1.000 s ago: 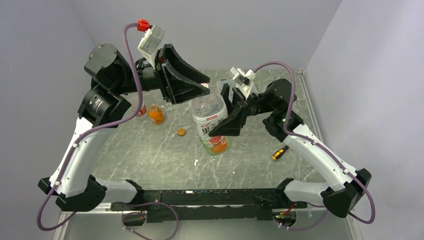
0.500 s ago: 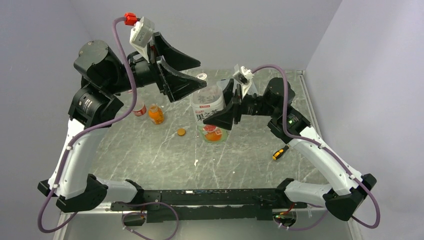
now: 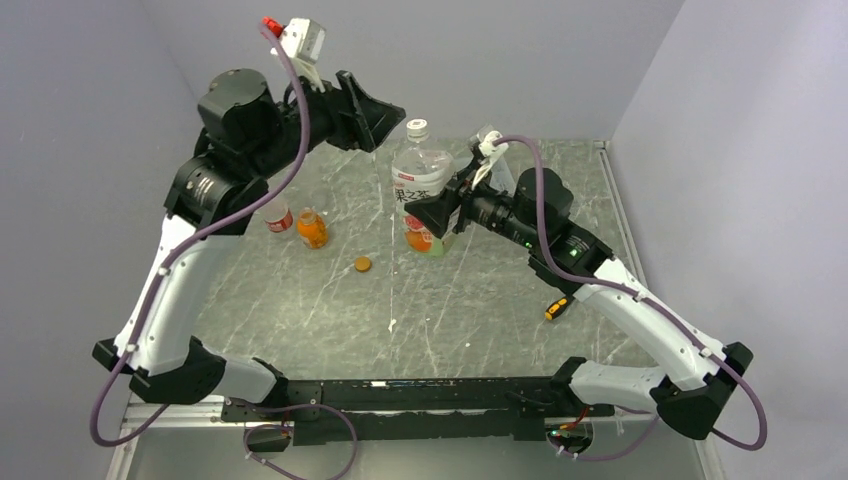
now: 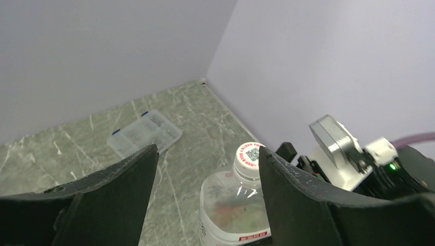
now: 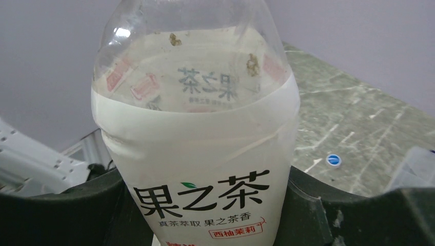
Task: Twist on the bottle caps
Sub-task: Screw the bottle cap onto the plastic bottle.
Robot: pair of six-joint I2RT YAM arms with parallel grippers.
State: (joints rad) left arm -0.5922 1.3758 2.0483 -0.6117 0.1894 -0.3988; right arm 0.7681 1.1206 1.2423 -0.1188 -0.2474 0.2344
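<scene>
The white-labelled bottle [image 3: 421, 186] is held above the table, my right gripper [image 3: 436, 214] shut on its lower body. In the right wrist view the label [image 5: 205, 169] fills the space between the fingers [image 5: 359, 215]. A whitish cap [image 3: 417, 128] sits on the neck. My left gripper [image 3: 385, 122] hangs open, up and to the left of the cap. In the left wrist view the cap [image 4: 249, 158] shows just beside the right finger [image 4: 308, 200], ungripped. A squat orange bottle [image 3: 312, 229] and a red-labelled bottle [image 3: 278, 218] stand at the left. An orange cap [image 3: 362, 264] and a blue cap [image 5: 333, 160] lie loose.
A flat clear compartment box [image 4: 145, 134] lies near the back wall. A yellow-and-black screwdriver [image 3: 560, 305] lies on the right of the table beside my right arm. A small white speck [image 3: 392, 324] sits near the middle front.
My left gripper let go of the cap, opened wide and moved toward the back. The right arm carried the bottle toward the back and set it more upright.
</scene>
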